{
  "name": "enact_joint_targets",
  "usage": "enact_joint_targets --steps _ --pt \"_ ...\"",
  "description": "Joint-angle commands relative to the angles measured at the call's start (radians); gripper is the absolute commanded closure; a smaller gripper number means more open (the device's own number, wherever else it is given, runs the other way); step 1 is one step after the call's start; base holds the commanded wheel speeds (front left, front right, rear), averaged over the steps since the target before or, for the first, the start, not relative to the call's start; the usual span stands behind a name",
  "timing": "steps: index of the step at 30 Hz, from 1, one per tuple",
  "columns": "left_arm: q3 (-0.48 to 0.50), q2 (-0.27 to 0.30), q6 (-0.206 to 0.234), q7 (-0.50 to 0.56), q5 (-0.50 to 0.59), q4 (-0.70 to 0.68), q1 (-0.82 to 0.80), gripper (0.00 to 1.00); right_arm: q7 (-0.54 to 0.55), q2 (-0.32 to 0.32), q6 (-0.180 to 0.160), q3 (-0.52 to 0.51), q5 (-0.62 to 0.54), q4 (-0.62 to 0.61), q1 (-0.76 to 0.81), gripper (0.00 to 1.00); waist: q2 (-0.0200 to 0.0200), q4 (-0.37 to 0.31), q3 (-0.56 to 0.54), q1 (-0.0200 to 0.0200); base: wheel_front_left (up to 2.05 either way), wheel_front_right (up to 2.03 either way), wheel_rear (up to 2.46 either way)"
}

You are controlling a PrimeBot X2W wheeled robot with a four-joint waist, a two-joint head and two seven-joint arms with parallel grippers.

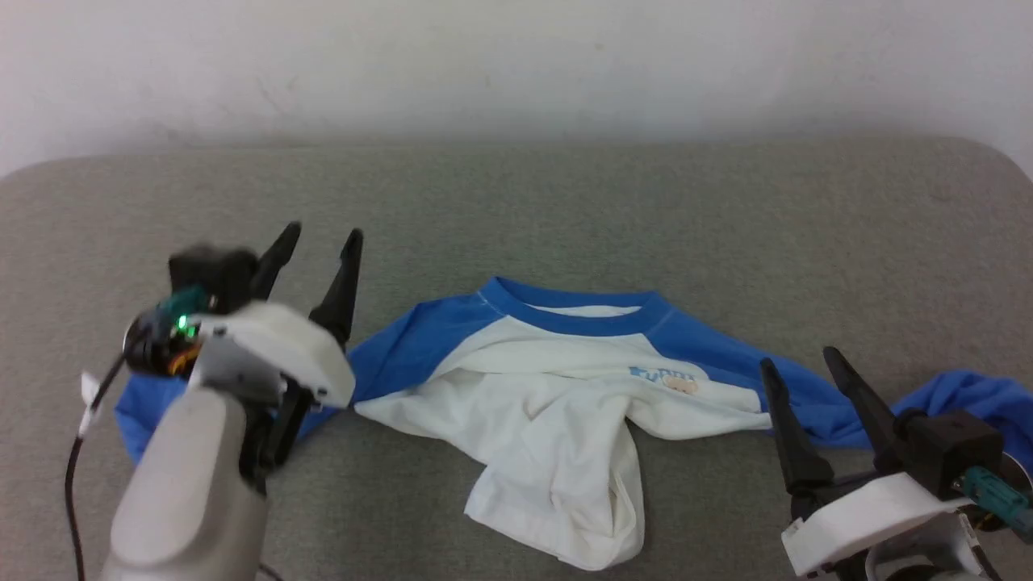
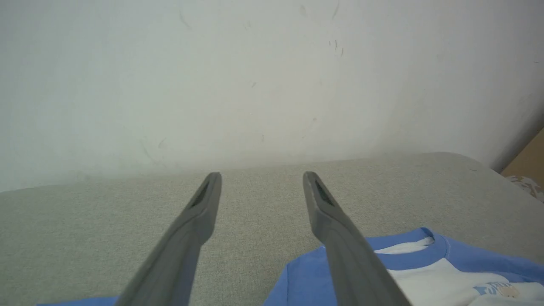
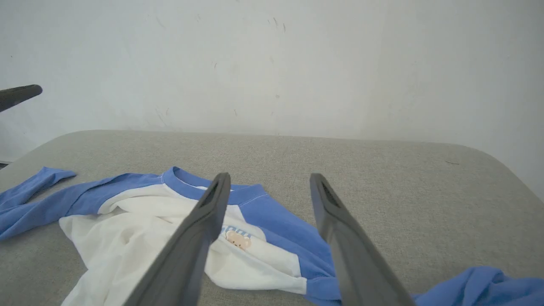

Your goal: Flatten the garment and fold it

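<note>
The garment (image 1: 557,403) lies crumpled on the grey padded table (image 1: 516,210), neckband toward the wall. Its white body bunches toward the near edge, and small blue lettering with a tan figure (image 1: 674,379) shows on the chest. One blue sleeve runs left under my left gripper (image 1: 323,234); the other ends in a heap at the right (image 1: 968,395). My left gripper (image 2: 261,174) hangs open above the left sleeve, holding nothing. My right gripper (image 1: 799,359) is open too, above the right sleeve (image 3: 297,238), its fingers (image 3: 212,212) empty.
A white wall (image 1: 516,64) rises right behind the table's far edge. The table's rounded right corner (image 3: 488,157) shows in the right wrist view. A brown surface (image 2: 529,163) sits beyond the corner in the left wrist view.
</note>
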Motion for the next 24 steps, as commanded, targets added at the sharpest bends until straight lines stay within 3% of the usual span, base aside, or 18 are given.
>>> enact_joint_targets --steps 1,8,12,20,24 --pt "-0.019 0.009 -0.017 0.037 -0.008 0.033 -0.057 0.00 -0.006 0.002 -0.001 0.006 0.006 0.000 -0.020 0.00 0.0001 -0.058 0.058 -0.0002 0.00 0.00 0.00" --pt "-0.122 0.031 -0.056 0.326 -0.163 0.237 -0.317 0.00 -0.020 0.002 -0.001 0.018 0.016 0.014 -0.061 0.00 0.0001 -0.119 0.118 -0.0002 0.00 0.00 0.00" --pt "-0.227 0.080 -0.057 0.486 -0.312 0.298 -0.380 0.00 -0.028 0.002 -0.001 0.025 0.024 0.028 -0.076 0.00 0.0001 -0.154 0.137 -0.0002 0.00 0.00 0.00" --pt "-0.338 0.192 -0.058 0.610 -0.443 0.419 -0.387 0.00 -0.047 0.002 -0.001 0.025 0.044 0.048 -0.089 0.00 0.0001 -0.203 0.162 -0.0002 0.00 0.00 0.00" --pt "-0.395 0.207 -0.058 0.651 -0.473 0.457 -0.363 0.00 -0.053 0.002 -0.001 0.017 0.051 0.057 -0.094 0.00 0.0001 -0.215 0.176 -0.0002 0.00 0.00 0.00"
